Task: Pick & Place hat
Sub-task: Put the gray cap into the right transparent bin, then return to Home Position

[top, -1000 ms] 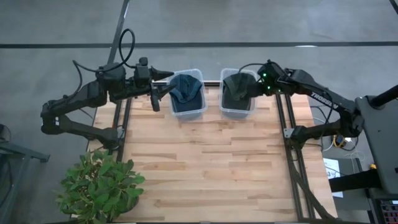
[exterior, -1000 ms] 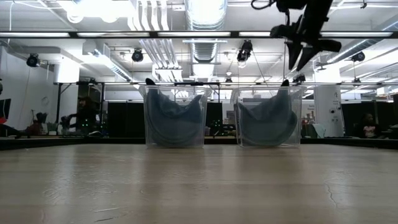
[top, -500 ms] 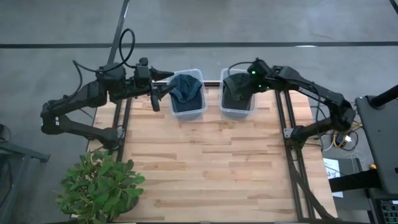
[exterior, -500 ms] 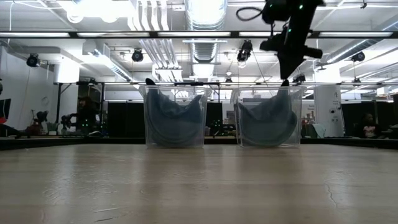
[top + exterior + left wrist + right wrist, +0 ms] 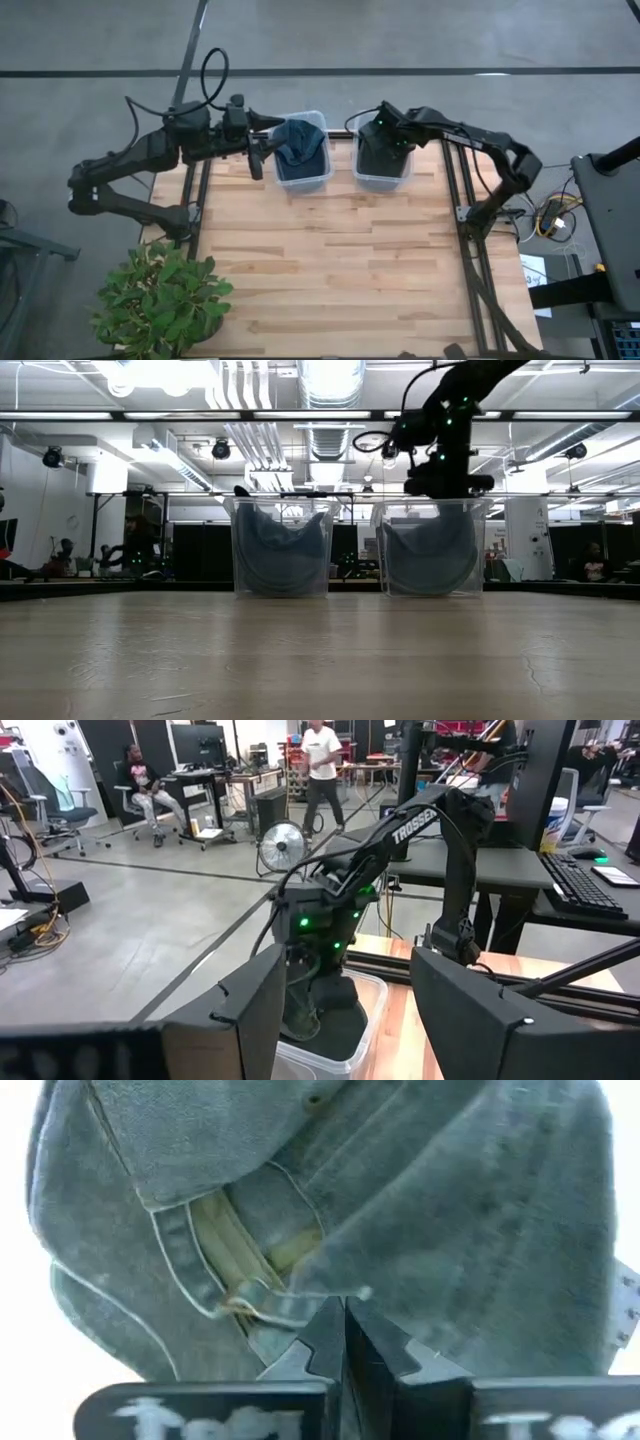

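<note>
The right gripper (image 5: 345,1342) is seen clamped tight at the dark hat (image 5: 420,1210) in its clear bin (image 5: 381,180); fabric capture is unconfirmed, so an empty lift is judged possible.

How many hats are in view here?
2. A blue hat sits in the left bin; a dark hat sits in the right bin, under the right hand. More could be hidden underneath.
</note>
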Controlling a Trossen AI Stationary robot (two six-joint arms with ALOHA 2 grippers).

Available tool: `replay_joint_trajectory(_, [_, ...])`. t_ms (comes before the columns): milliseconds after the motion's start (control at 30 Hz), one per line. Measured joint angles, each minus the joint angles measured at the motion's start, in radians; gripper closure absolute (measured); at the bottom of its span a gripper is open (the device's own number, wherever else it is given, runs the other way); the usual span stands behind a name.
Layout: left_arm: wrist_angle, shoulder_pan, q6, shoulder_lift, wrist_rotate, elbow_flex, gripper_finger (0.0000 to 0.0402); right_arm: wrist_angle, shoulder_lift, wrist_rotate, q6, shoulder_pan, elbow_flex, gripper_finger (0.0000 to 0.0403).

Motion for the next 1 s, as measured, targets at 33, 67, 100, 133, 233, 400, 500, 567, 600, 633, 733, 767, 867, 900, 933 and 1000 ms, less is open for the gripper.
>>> replay_joint_trajectory(33, [0.001, 0.000, 0.000, 0.005, 0.000, 0.000, 0.0193, 0.007, 0.012, 0.000, -0.005, 0.000, 0.000, 0.0394])
replay_joint_trajectory(67, [0.002, 0.000, 0.000, 0.010, 0.000, 0.000, 0.0193, 0.015, 0.023, -0.003, -0.014, 0.000, 0.000, 0.0394])
replay_joint_trajectory(100, [0.003, 0.000, 0.000, 0.015, 0.000, 0.000, 0.0193, 0.024, 0.033, -0.014, -0.021, 0.000, 0.000, 0.0394])
replay_joint_trajectory(133, [0.003, 0.000, 0.000, 0.020, 0.000, 0.000, 0.0193, 0.033, 0.042, -0.028, -0.027, 0.000, 0.000, 0.0394])
replay_joint_trajectory(233, [0.006, 0.000, 0.000, 0.031, 0.000, 0.000, 0.0193, 0.061, 0.065, -0.058, -0.041, 0.000, 0.000, 0.0394])
replay_joint_trajectory(400, [0.024, 0.000, 0.000, 0.043, 0.001, 0.000, 0.0193, 0.065, 0.107, -0.064, -0.052, -0.001, 0.000, 0.0394])
replay_joint_trajectory(500, [0.025, 0.000, 0.000, 0.044, 0.001, 0.000, 0.0193, 0.070, 0.128, -0.072, -0.067, -0.001, 0.000, 0.0394])
replay_joint_trajectory(567, [0.026, 0.000, 0.000, 0.044, 0.002, 0.000, 0.0193, 0.079, 0.134, -0.084, -0.070, -0.001, 0.000, 0.0394])
replay_joint_trajectory(600, [0.026, 0.000, 0.000, 0.044, 0.002, 0.000, 0.0193, 0.083, 0.133, -0.087, -0.071, -0.001, 0.000, 0.0394])
replay_joint_trajectory(633, [0.026, 0.000, 0.000, 0.044, 0.002, 0.000, 0.0193, 0.087, 0.126, -0.087, -0.076, -0.001, 0.000, 0.0394])
replay_joint_trajectory(733, [0.026, 0.000, 0.000, 0.044, 0.002, 0.000, 0.0193, 0.086, 0.086, -0.085, -0.089, 0.003, 0.014, 0.0394])
replay_joint_trajectory(767, [0.026, 0.000, 0.001, 0.044, 0.002, 0.000, 0.0193, 0.086, 0.065, -0.086, -0.093, 0.006, 0.022, 0.0394])
replay_joint_trajectory(867, [0.026, 0.000, 0.001, 0.040, 0.002, 0.000, 0.0193, 0.085, -0.021, -0.084, -0.124, 0.013, 0.051, 0.0394])
replay_joint_trajectory(900, [0.026, 0.000, 0.001, 0.038, 0.002, 0.000, 0.0193, 0.086, -0.056, -0.087, -0.147, 0.016, 0.059, 0.0394])
replay_joint_trajectory(933, [0.026, 0.000, 0.001, 0.036, 0.002, 0.000, 0.0193, 0.084, -0.092, -0.094, -0.173, 0.017, 0.064, 0.0394])
replay_joint_trajectory(1000, [0.026, 0.000, 0.000, 0.029, 0.002, 0.000, 0.0193, 0.083, -0.176, -0.135, -0.233, 0.017, 0.068, 0.0394])
